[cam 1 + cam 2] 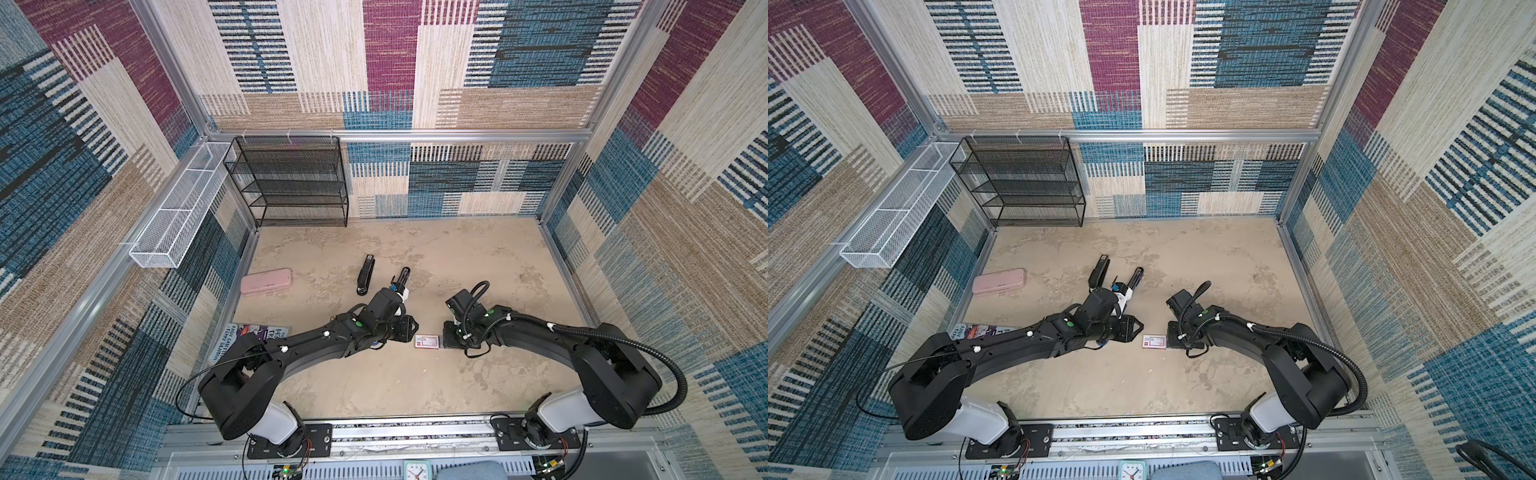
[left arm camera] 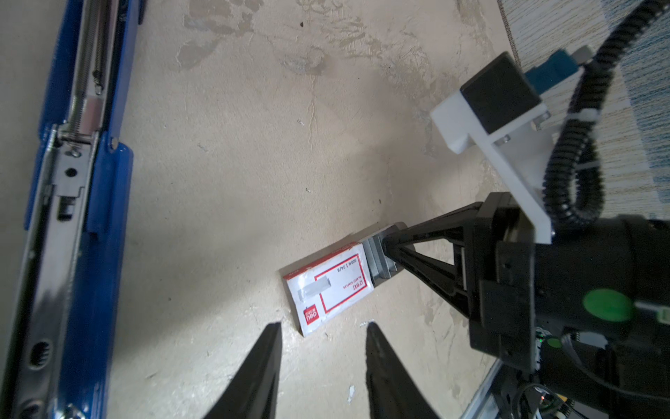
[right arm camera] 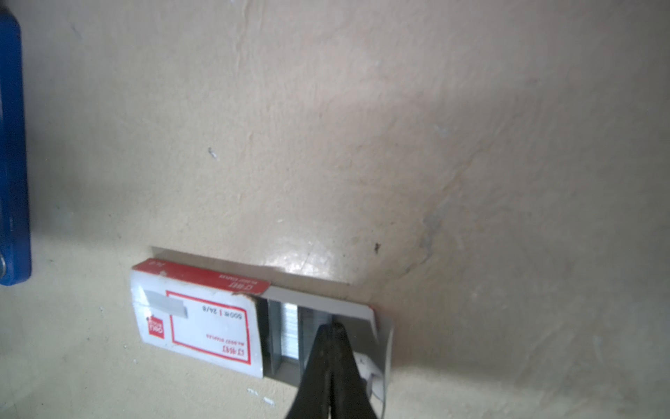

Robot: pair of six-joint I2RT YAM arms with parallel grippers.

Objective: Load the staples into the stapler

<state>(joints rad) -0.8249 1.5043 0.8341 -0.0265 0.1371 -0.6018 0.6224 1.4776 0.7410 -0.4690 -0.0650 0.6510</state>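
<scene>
We see the small flat white cardboard box (image 3: 203,319) with the red-and-pink label lying flat on the beige mottled table (image 1: 457,257). In both top views the white box (image 1: 1154,341) is near the front middle, between the two arms.

The grey cardboard tray (image 3: 326,298) is pulled partly out of the box, on the side toward the right arm. The thin grey metallic staples (image 3: 290,326) lie in it as packed strips. The right gripper (image 3: 333,326) has its two black fingers pressed together with no gap, and the tips are down inside the tray, at the staples. We cannot tell if a strip is pinched between them. In the left wrist view the right gripper (image 2: 384,250) meets the open end of the tray.

The left gripper (image 2: 323,324) hovers just beside the other end of the box. Its fingers (image 2: 268,362) stand moderately apart and nothing is between them. In a top view the left gripper (image 1: 410,328) points toward the box, near it but not touching.

The blue-and-black metal stapler (image 1: 365,276) lies on the table under the left gripper, just left of the box and reaching farther back. It is opened: in the left wrist view the stapler (image 2: 83,145) shows its spring and metal channel.

A pink oblong case (image 1: 266,281) lies left of the stapler. A black wire-mesh shelf (image 1: 286,183) stands in the back left corner, and a white mesh basket (image 1: 178,208) hangs on the left wall. A colourful book (image 1: 249,332) lies partly under the left arm.
</scene>
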